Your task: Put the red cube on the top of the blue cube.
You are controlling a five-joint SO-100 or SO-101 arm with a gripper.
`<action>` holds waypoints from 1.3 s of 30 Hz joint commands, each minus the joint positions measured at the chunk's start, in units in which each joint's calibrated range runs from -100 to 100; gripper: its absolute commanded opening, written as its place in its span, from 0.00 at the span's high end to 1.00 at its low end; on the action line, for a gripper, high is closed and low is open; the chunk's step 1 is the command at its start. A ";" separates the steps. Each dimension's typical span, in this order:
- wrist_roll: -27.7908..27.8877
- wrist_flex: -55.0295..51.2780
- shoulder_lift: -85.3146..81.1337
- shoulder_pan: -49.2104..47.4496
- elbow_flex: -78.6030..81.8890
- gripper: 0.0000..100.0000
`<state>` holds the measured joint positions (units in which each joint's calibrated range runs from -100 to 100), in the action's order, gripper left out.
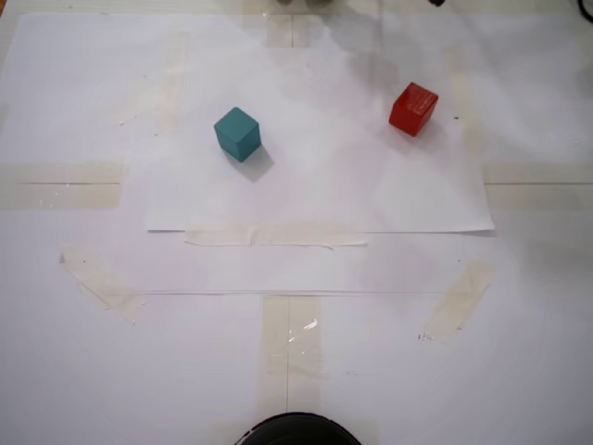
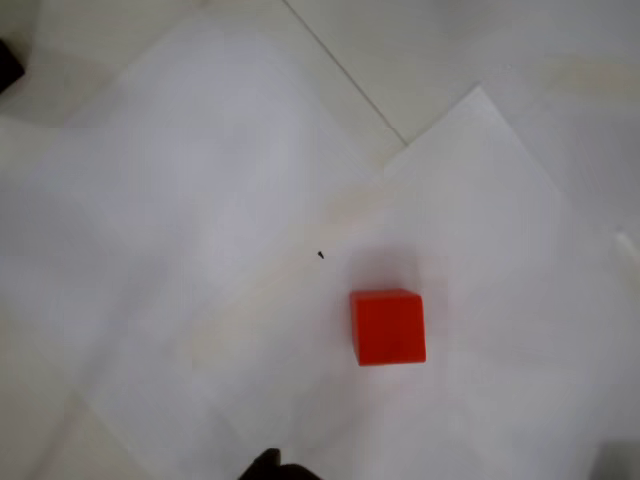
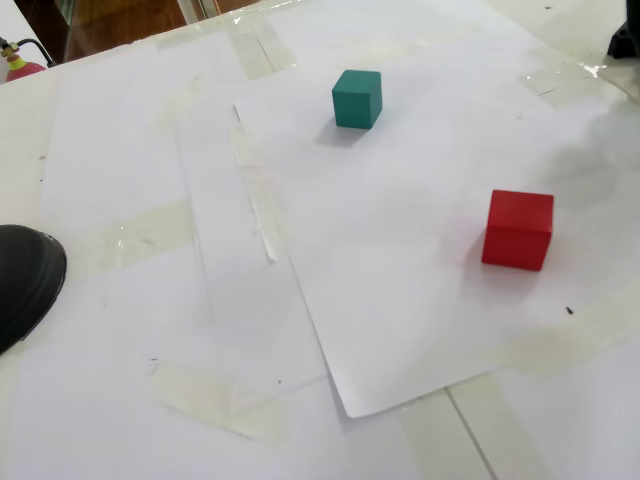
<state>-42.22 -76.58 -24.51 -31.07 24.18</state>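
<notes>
Only a dark sliver of the gripper [image 2: 272, 466] pokes in at the bottom edge of the wrist view, so whether it stands apart or together cannot be told. The red cube [image 2: 388, 327], matte and sharp-edged, sits just ahead of it, slightly right, on taped white paper sheets [image 1: 315, 199] covering the surface. The teal blue cube [image 1: 238, 133] rests well apart from it, outside the wrist view.

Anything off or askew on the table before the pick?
Nothing serious. The red cube and the teal cube both sit flat on the top paper sheet, well apart, undamaged. Only oddities: the sheets overlap at angles under wrinkled tape strips, and a tiny dark speck lies near the red cube.
</notes>
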 commanded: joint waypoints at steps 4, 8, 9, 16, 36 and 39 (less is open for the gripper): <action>3.32 -10.30 19.10 1.09 -23.59 1.00; 4.10 -9.65 21.68 1.54 -25.40 0.99; 4.20 -9.40 21.68 1.70 -25.31 0.99; 4.79 -7.61 22.19 2.45 -25.13 0.99; 6.98 6.91 25.89 5.63 -18.77 0.97; 7.37 9.19 25.89 5.93 -15.87 0.97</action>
<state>-35.68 -71.94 1.52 -26.39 5.74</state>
